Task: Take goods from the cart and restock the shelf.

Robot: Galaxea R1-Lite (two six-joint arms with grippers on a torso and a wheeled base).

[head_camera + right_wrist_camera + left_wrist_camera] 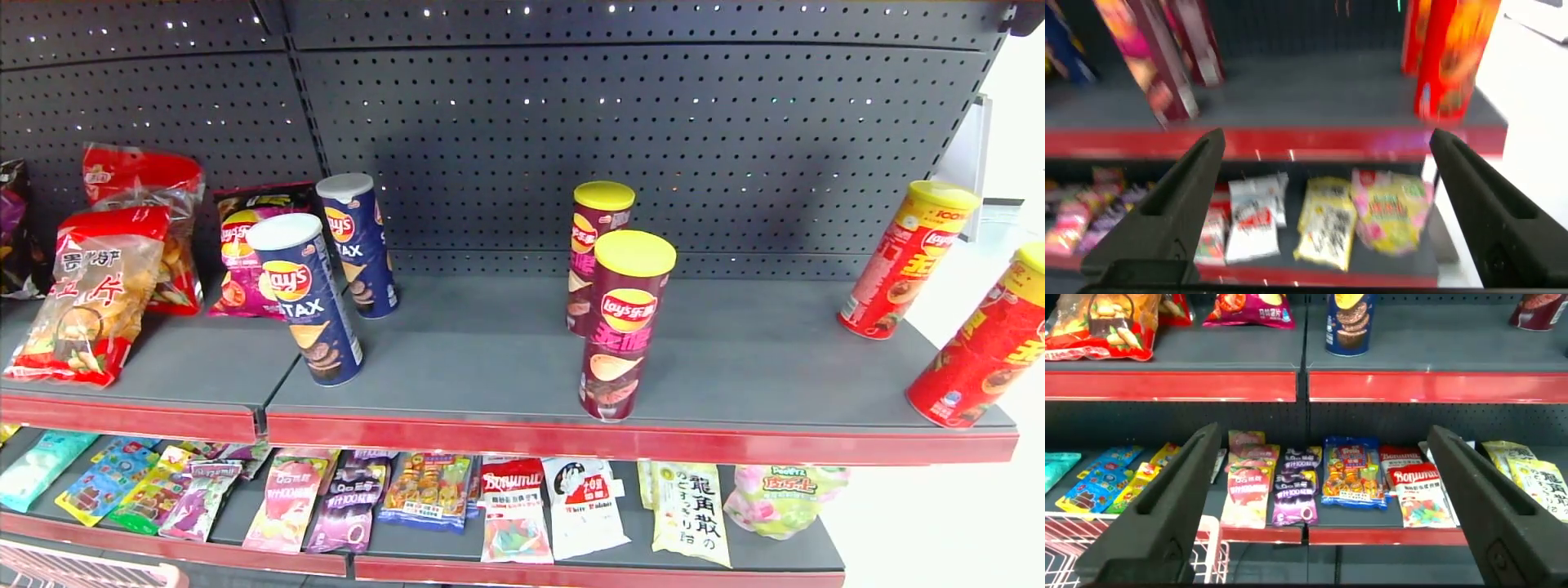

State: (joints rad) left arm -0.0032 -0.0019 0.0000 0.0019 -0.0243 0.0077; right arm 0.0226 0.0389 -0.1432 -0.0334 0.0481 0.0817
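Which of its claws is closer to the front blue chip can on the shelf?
Left. The left gripper is low before the shelf, roughly below the front blue can; the right gripper is farther along, nearer the red cans.

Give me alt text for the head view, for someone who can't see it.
A grey shelf holds six chip cans in pairs: blue cans left, maroon cans middle, red cans right. Snack bags sit at its far left; flat packets line the lower shelf.
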